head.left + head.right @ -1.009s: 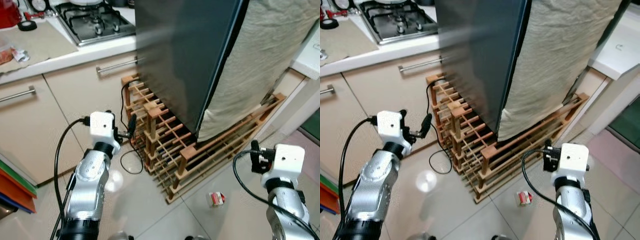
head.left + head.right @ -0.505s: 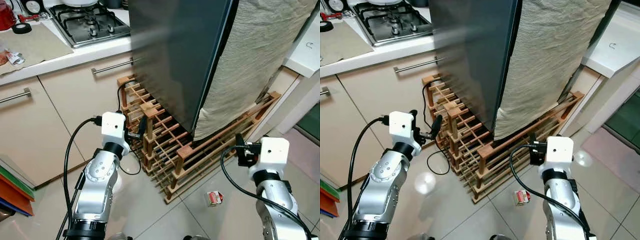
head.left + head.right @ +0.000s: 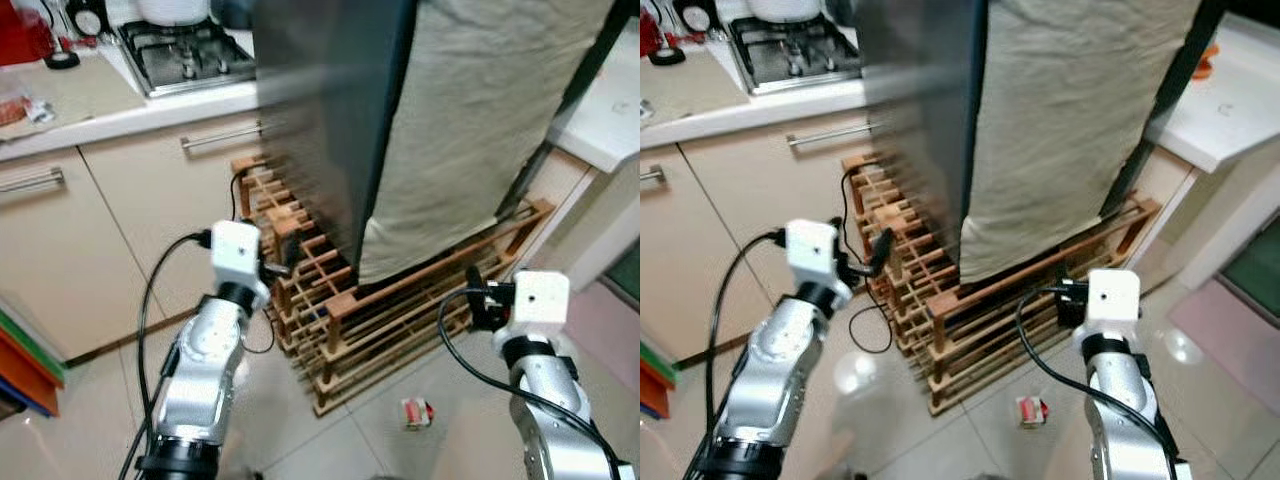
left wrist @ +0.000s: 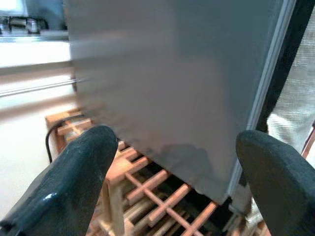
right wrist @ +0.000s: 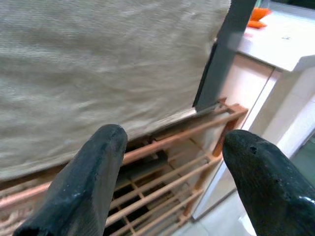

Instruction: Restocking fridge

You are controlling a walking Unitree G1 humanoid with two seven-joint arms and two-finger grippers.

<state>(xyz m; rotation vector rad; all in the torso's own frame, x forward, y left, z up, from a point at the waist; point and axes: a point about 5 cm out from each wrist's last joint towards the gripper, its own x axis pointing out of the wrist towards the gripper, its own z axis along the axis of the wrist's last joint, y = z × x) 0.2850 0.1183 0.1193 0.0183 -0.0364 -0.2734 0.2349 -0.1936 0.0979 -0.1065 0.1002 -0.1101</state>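
I'm on the approach: the fridge (image 3: 330, 110) stands ahead, cloth-draped, atop a wooden rack (image 3: 400, 310). Left gripper (image 4: 172, 182) and right gripper (image 5: 170, 177) spread wide, empty. Next, I'd find its door edge.

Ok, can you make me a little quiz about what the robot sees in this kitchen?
1. True or false: the robot's left hand is open and holds nothing.
2. What does the tall dark grey fridge stand on? A) a blue rug B) a wooden slatted rack C) a metal trolley
3. Fill the gap: a beige ______ hangs over the front of the fridge.

Key:
1. True. The right hand is open and holds nothing too.
2. B, the wooden slatted rack.
3. Cloth: the beige cloth reaches down almost to the rack.
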